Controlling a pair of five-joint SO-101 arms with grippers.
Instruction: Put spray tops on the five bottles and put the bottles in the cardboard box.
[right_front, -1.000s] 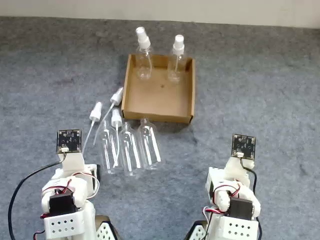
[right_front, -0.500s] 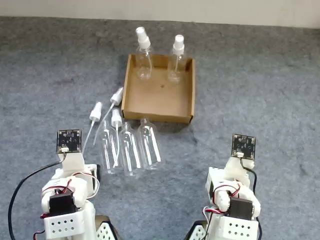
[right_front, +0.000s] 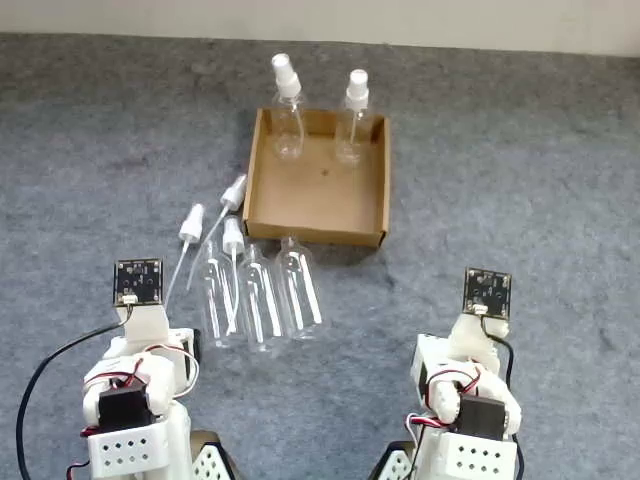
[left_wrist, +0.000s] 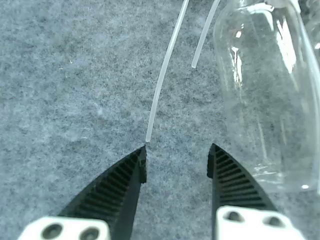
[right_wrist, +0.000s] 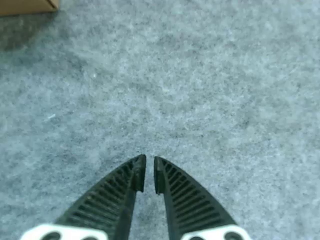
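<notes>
white arms (right_front: 150, 322) — black ridged hands (left_wrist: 176, 155)

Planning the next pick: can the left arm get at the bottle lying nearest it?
Probably yes. The left gripper is open, and the nearest bottle lies right beside it with nothing between; only a spray top's thin tube lies close alongside.

Five clear bottles in all: two standing bottles (right_front: 288, 132) and three lying bottles (right_front: 258, 295). Five spray tops: two fitted spray tops (right_front: 285, 72) on the standing pair, and three loose spray tops (right_front: 191, 222) with long tubes on the tabletop (right_front: 520, 150). One cardboard box (right_front: 318, 200). Two grippers: left gripper (left_wrist: 176, 152) and right gripper (right_wrist: 149, 172).
</notes>
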